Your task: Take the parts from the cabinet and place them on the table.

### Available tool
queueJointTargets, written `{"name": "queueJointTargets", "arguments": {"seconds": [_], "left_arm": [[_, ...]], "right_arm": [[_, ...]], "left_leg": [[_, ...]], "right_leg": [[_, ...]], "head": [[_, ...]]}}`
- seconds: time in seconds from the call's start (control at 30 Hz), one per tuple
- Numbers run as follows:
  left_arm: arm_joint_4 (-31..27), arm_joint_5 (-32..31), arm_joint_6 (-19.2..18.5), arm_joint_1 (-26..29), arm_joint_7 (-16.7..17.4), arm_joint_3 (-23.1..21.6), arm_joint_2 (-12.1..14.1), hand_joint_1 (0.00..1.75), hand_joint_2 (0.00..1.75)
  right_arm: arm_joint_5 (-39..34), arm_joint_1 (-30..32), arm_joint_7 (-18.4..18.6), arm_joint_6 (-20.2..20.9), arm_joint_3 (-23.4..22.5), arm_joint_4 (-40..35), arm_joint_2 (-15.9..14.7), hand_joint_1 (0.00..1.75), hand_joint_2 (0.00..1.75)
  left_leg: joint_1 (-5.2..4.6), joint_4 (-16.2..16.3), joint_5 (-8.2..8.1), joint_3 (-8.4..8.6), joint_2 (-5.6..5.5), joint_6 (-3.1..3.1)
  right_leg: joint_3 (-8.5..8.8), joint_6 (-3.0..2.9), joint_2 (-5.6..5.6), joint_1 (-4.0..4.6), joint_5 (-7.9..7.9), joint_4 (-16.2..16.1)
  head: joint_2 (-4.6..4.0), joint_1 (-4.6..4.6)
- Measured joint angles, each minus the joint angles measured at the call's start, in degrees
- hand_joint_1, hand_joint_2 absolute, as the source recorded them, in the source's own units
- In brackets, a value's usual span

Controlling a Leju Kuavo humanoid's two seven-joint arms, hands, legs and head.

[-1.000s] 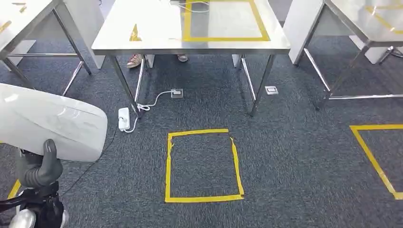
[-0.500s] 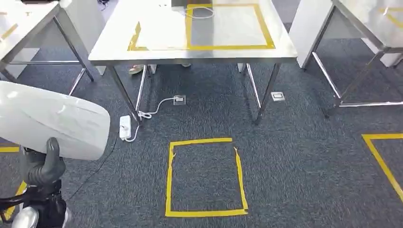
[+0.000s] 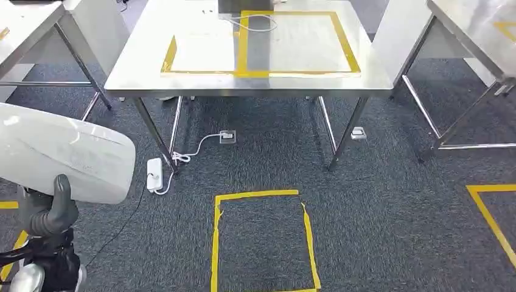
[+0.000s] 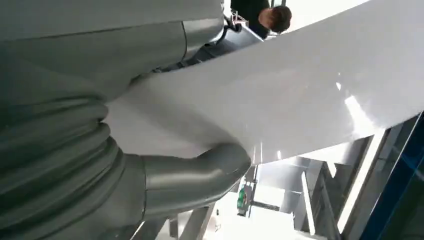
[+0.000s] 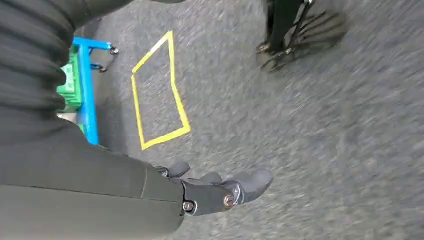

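The left hand grips one large white part at the near left, thumb pressed against its underside, while the right hand hangs over the carpet, holding nothing, fingers loosely extended; the risk, as I judge it, is that the wide glossy panel slips from so narrow a hold, or clips the near edge of the steel table ahead. Counted: one part held; three steel tables in sight, the middle one marked with two yellow tape rectangles; one power strip beside its near left leg.
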Motion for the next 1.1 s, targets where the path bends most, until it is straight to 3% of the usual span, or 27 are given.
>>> {"name": "queueJointTargets", "arguments": {"seconds": [0.03,0.07,0.13,0.17,0.2,0.23,0.3,0.37,0.43,0.5,0.53,0.57,0.6,0.63,0.67,0.7,0.73,0.77,0.8,0.87,0.9,0.97,1.0,1.03,1.07,1.1], "left_arm": [[0.1,0.0,-0.1,-0.2,0.0,0.0,0.0,1.75,1.75],[0.2,0.0,-0.1,-0.3,0.0,0.0,0.0,1.75,1.75],[0.5,0.0,-0.1,-0.3,0.0,0.0,-0.1,1.75,1.75],[0.5,0.0,-0.1,-0.3,0.0,0.0,-0.1,1.75,1.75],[0.6,0.0,-0.1,-0.4,0.0,0.0,-0.1,1.75,1.75],[0.7,0.0,-0.1,-0.4,0.0,0.0,-0.1,1.75,1.75],[1.1,0.0,-0.1,-0.5,0.0,0.0,-0.1,1.75,1.75],[1.1,0.0,-0.1,-0.5,0.1,0.0,-0.1,1.75,1.75],[0.9,0.0,-0.2,-1.0,0.0,0.0,0.0,1.75,1.75],[1.1,0.0,-0.2,-1.4,0.0,-0.1,0.1,1.75,1.75],[1.2,-0.1,-0.2,-1.6,0.0,-0.2,0.2,1.75,1.75],[1.4,-0.2,-0.1,-1.6,0.1,-0.2,0.2,1.75,1.75],[1.6,-0.2,-0.1,-1.6,0.1,-0.2,0.2,1.75,1.75],[1.8,-0.2,-0.1,-1.6,0.2,-0.2,0.2,1.75,1.75],[1.9,-0.3,-0.1,-1.6,0.2,-0.2,0.2,1.75,1.75],[2.1,-0.3,0.0,-1.6,0.2,-0.2,0.2,1.75,1.75],[2.2,-0.3,0.0,-1.7,0.2,-0.2,0.3,1.75,1.75],[2.4,-0.4,0.1,-1.7,0.2,-0.3,0.5,1.75,1.75],[2.7,-0.5,0.3,-1.7,0.1,-0.3,0.6,1.75,1.75],[3.0,-0.6,0.5,-1.7,0.0,-0.4,0.9,1.75,1.75],[2.9,-0.6,0.5,-1.7,-0.3,-0.4,0.9,1.75,1.75],[2.8,-0.7,0.6,-1.9,-0.5,-0.5,0.9,1.75,1.75],[2.8,-0.9,0.8,-1.7,-0.7,-0.5,0.9,1.75,1.75],[2.7,-0.9,0.8,-1.7,-0.8,-0.5,0.9,1.75,1.75],[2.7,-1.0,0.9,-1.6,-0.8,-0.6,0.9,1.75,1.75],[2.7,-1.0,0.9,-1.5,-0.8,-0.6,0.9,1.75,1.75]], "right_arm": [[0.0,-0.1,0.0,0.1,0.0,0.0,0.0,0.00,1.75],[0.0,0.0,0.0,0.1,0.0,0.0,0.0,0.00,1.75],[0.0,0.2,0.2,0.2,0.0,0.0,0.0,0.00,1.75],[0.0,0.4,0.2,0.2,0.0,0.0,0.0,0.00,1.75],[0.0,0.5,0.2,0.2,0.0,0.0,0.0,0.00,1.75],[0.0,0.5,0.2,0.2,0.0,0.0,0.0,0.00,1.75],[0.0,1.0,0.1,0.2,0.0,0.0,-0.1,0.00,1.75],[0.0,0.9,0.4,0.2,0.0,0.0,0.0,0.00,1.75],[0.0,0.6,0.2,0.2,0.0,0.0,0.0,0.00,1.75],[0.0,0.4,0.2,0.2,0.0,0.0,0.0,0.00,1.75],[0.0,0.2,0.2,0.1,0.0,0.0,0.0,0.00,1.75],[0.0,0.1,0.2,0.1,0.0,0.0,0.0,0.00,1.75],[0.0,0.1,0.3,0.1,0.0,0.0,0.0,0.00,1.75],[-0.1,0.1,0.3,0.1,0.0,0.0,0.0,0.00,1.75],[-0.2,0.2,0.4,0.0,-0.1,0.0,0.0,0.00,1.75],[-0.2,0.4,0.4,0.0,-0.1,0.0,0.0,0.00,1.75],[-0.2,0.4,0.4,0.0,-0.1,0.0,0.1,0.00,1.75],[-0.2,0.4,0.4,0.0,-0.1,0.0,0.1,0.00,1.75],[-0.2,0.3,0.5,-0.2,-0.1,0.0,0.1,0.00,1.75],[-0.2,0.2,0.6,-0.3,-0.1,0.0,0.1,0.00,1.75],[-0.2,0.2,0.7,-0.4,-0.1,0.0,0.1,0.00,1.75],[-0.3,0.1,0.7,-0.5,-0.2,0.0,0.0,0.00,1.75],[-0.3,0.0,0.7,-0.5,-0.2,0.0,0.0,0.00,1.75],[-0.3,0.0,0.9,-0.6,-0.2,0.0,0.0,0.00,1.75],[-0.3,-0.1,1.3,-0.7,-0.2,0.0,0.1,0.00,1.75],[-0.3,0.0,2.0,-0.9,-0.2,0.0,0.1,0.00,1.75]], "left_leg": [[-0.03,-0.1,-0.77,0.79,0.00,0.18],[-0.08,-0.2,-1.59,1.67,-0.04,0.32],[-0.15,-0.2,-3.47,3.98,-0.32,0.32],[-0.18,-0.2,-4.39,5.29,-0.47,0.32],[-0.25,-0.2,-5.36,6.64,-0.53,0.28],[-0.34,-0.2,-6.34,7.95,-0.52,0.20],[-0.65,0.1,-8.41,9.72,-0.69,-0.20],[-0.49,-1.0,-9.86,10.94,-1.05,-1.01],[-0.58,1.4,-8.01,11.57,-1.13,-1.96],[-0.48,8.3,-5.89,7.73,-0.32,-2.56],[-0.40,11.8,-6.21,4.83,-0.29,-2.84],[-0.29,14.7,-8.55,1.93,-0.24,-3.10],[-0.24,16.4,-12.18,-0.58,-0.21,-3.09],[-0.24,16.5,-14.62,-2.22,-0.19,-2.95],[-0.24,15.4,-15.32,-3.08,-0.18,-2.84],[-0.24,12.9,-14.47,-3.37,-0.18,-2.90],[-0.24,9.3,-11.35,-3.27,-0.15,-2.96],[-0.23,5.2,-5.60,-3.17,-0.04,-2.76],[-0.27,1.9,1.33,-3.71,0.32,-2.75],[-0.59,2.2,0.51,-2.01,0.70,-1.76],[-0.20,1.6,0.05,-2.07,0.44,-1.14],[0.05,1.3,-0.26,-0.06,0.17,-0.52],[0.06,1.1,-0.95,0.94,0.29,-0.06],[0.06,1.0,-1.37,1.46,0.25,0.12],[0.05,0.7,-1.92,2.09,0.23,0.20],[0.02,0.5,-2.50,2.83,0.21,0.25]], "right_leg": [[-3.75,0.20,-0.01,0.00,-0.99,4.7],[-6.33,0.39,-0.01,0.00,-3.52,7.1],[-9.70,0.40,0.00,0.04,-9.38,7.9],[-10.33,0.29,0.00,0.04,-10.00,6.2],[-10.35,0.11,0.00,0.07,-8.81,3.3],[-10.12,-0.19,0.00,0.16,-5.37,-0.4],[-10.36,-1.27,0.11,0.85,8.00,-6.9],[-8.72,-1.45,0.19,1.07,6.96,-7.0],[-6.82,-2.34,0.22,0.73,6.46,-7.6],[-4.72,-2.94,0.17,0.41,5.19,-8.2],[-4.07,-3.07,0.20,0.36,4.43,-8.2],[-3.24,-3.12,0.27,0.35,3.62,-8.2],[-2.24,-3.21,0.30,0.34,2.66,-8.2],[-1.14,-3.20,0.41,0.33,1.75,-8.2],[-0.02,-3.13,0.47,0.28,0.94,-8.2],[1.30,-2.99,0.50,0.18,-0.03,-8.2],[2.55,-2.81,0.58,0.04,-1.05,-8.2],[3.47,-2.54,0.58,-0.04,-2.01,-8.3],[4.31,-2.23,0.65,0.07,-2.94,-8.1],[5.59,-1.44,0.84,0.26,-4.63,-9.1],[6.84,-0.92,0.79,0.48,-3.74,-8.5],[5.85,-0.62,0.68,0.51,-2.62,-6.4],[4.47,-0.17,0.38,0.38,-1.67,-2.7],[2.00,-0.03,0.26,0.32,-2.13,0.8],[-0.91,0.17,0.23,0.26,-3.89,4.2],[-3.61,0.33,0.22,0.26,-6.61,6.6]], "head": [[0.00,0.07],[0.00,0.07],[0.00,0.31],[0.00,0.37],[0.00,0.44],[0.00,0.55],[0.00,0.51],[0.00,0.44],[0.00,0.59],[0.00,0.28],[0.00,0.09],[0.00,-0.04],[0.00,-0.04],[0.00,-0.11],[0.00,-0.17],[0.00,-0.15],[0.00,-0.19],[0.00,-0.26],[0.00,-0.50],[0.00,-0.70],[0.00,-0.48],[0.00,-0.30],[0.00,-0.15],[0.00,0.18],[0.00,0.24],[0.00,0.24]]}}
